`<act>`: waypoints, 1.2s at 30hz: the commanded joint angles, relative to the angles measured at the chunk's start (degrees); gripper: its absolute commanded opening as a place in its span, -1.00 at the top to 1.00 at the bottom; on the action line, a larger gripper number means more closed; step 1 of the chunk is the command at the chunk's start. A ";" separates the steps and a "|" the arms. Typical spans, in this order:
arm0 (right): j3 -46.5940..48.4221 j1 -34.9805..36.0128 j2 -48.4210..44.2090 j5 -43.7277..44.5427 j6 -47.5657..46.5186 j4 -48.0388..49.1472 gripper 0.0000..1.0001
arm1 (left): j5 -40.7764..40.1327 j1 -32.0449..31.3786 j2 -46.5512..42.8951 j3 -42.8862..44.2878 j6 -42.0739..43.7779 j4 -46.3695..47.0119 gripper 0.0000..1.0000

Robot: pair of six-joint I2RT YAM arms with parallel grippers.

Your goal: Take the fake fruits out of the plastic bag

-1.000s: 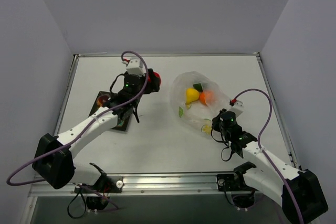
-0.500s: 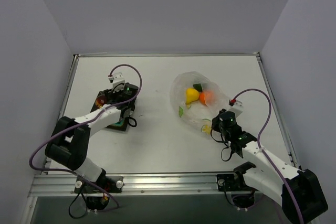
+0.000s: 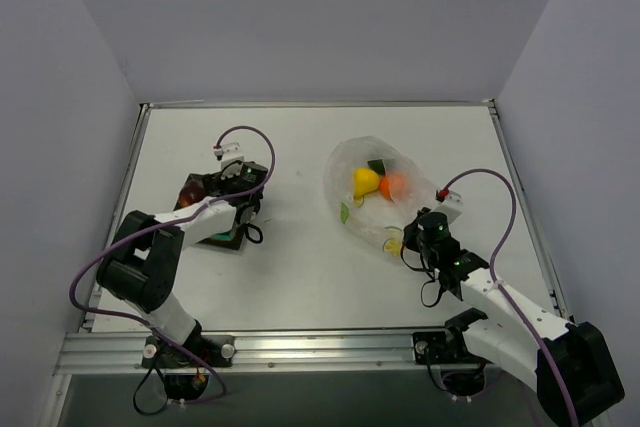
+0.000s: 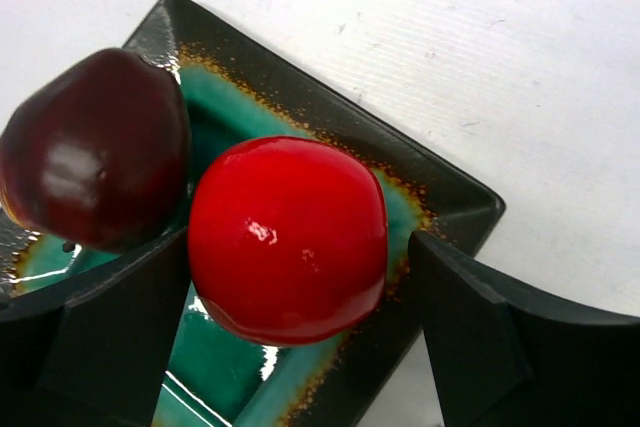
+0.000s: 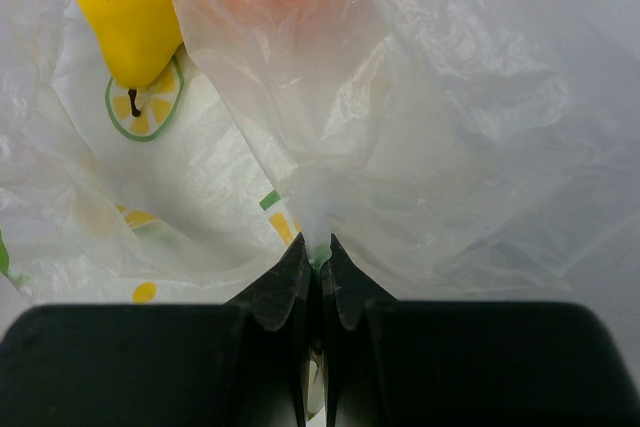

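- L gripper [image 4: 300, 247]: released, jaws spread wide either side of the red ball [image 4: 288, 217]. There is a clear gap at the 3 o'clock finger, so it isn't gripping.
- Red ball sits in the dark tray [image 4: 440, 192] on its teal centre. The dark red-brown fruit [image 4: 95, 152] is touching it at approx 10 o'clock, also in the tray.
- Top view: tray lies at approx 9 o'clock on the table [image 3: 300, 267], well apart from the plastic bag [image 3: 352, 162] at approx 2 o'clock.
- R gripper [image 5: 320, 247]: clenched, pinching a fold of bag film at the bag's 5 o'clock edge.
- Inside the bag: yellow pear [image 3: 365, 180], w/ an orange fruit [image 3: 396, 184] just beside it at 3 o'clock. The orange one shows partly through the film.
- Wrist view: pear stem points twd 6 o'clock, over a citrus-slice print.
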 commanded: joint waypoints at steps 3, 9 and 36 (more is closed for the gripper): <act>-0.09 0.36 0.07 1.77 -0.27 0.76 1.00 | 4.26 -1.02 -5.25 3.53 0.25 1.30 -0.82; -0.01 0.28 -0.02 1.95 -0.10 0.76 1.00 | 7.06 -7.51 -9.82 5.11 1.48 1.29 -0.59; -0.45 0.54 -0.89 2.03 -0.10 0.76 1.00 | 26.15 -29.59 20.75 43.07 8.86 -6.09 0.07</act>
